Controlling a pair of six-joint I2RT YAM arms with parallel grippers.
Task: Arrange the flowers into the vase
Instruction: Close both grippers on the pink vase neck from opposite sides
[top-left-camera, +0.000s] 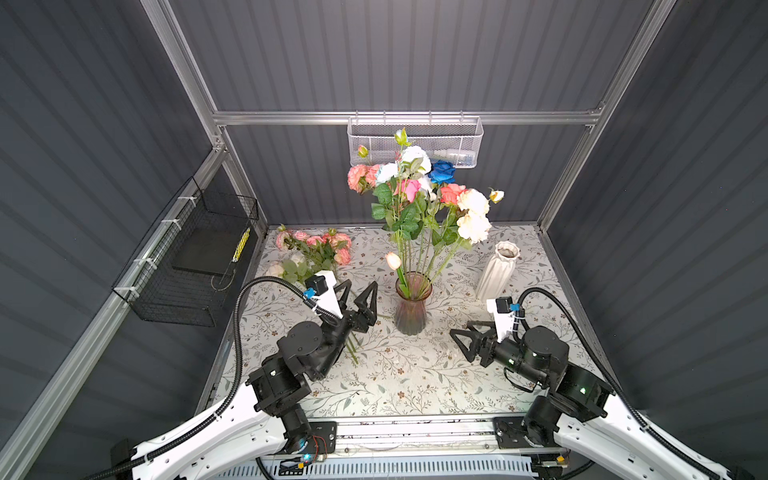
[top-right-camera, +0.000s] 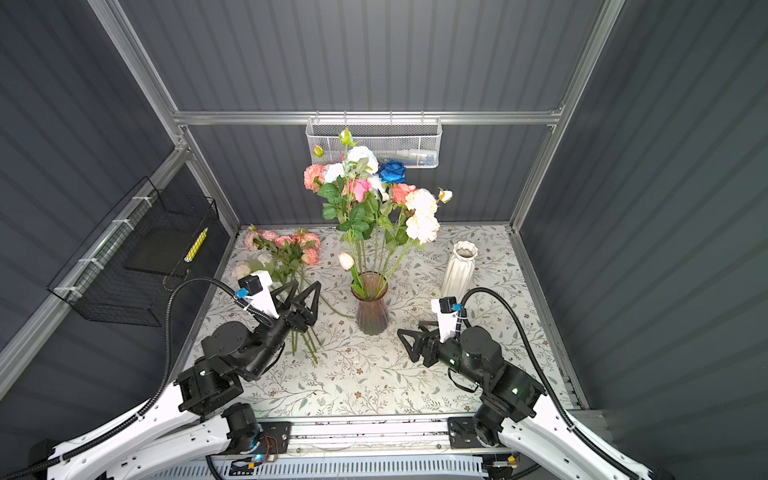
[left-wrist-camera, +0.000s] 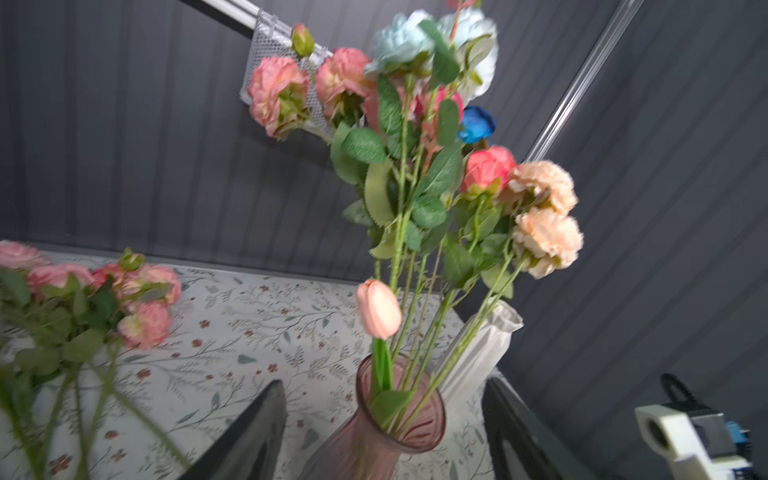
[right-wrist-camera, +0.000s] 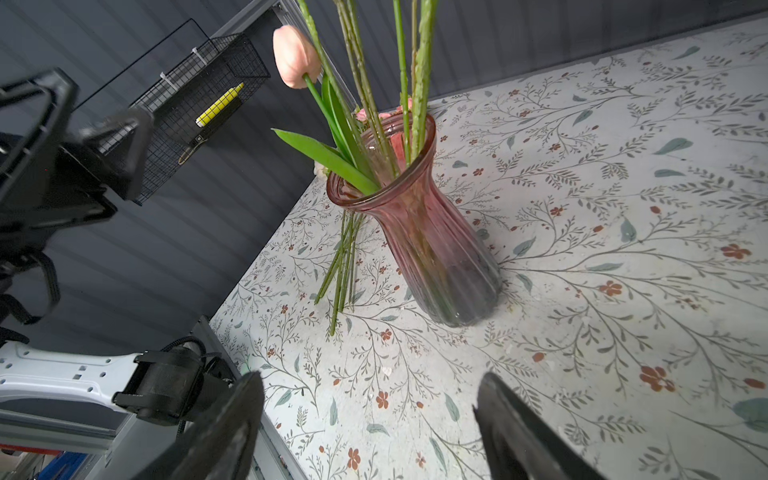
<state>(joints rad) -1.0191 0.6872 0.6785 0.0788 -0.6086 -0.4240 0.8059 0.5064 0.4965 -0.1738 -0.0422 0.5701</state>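
A ribbed pink glass vase (top-left-camera: 412, 305) (top-right-camera: 370, 307) (right-wrist-camera: 419, 216) stands mid-table and holds several flowers (top-left-camera: 419, 191) (left-wrist-camera: 436, 166): pink, peach, pale blue and deep blue blooms, plus a low peach tulip (top-left-camera: 393, 260). More pink and cream flowers (top-left-camera: 316, 249) (top-right-camera: 286, 249) (left-wrist-camera: 83, 299) lie at the back left, their stems (right-wrist-camera: 343, 266) running under my left arm. My left gripper (top-left-camera: 360, 286) (top-right-camera: 306, 286) (left-wrist-camera: 383, 381) hovers just left of the vase, open and empty. To the vase's right, my right gripper (top-left-camera: 460, 327) (top-right-camera: 409, 327) (right-wrist-camera: 370, 376) is open and empty, well above the table.
A white ribbed vase (top-left-camera: 498, 270) (top-right-camera: 459, 266) stands empty at the back right. A black wire basket (top-left-camera: 187, 266) hangs on the left wall with a yellow pen in it. A white mesh basket (top-left-camera: 415, 141) hangs on the back rail behind the blooms.
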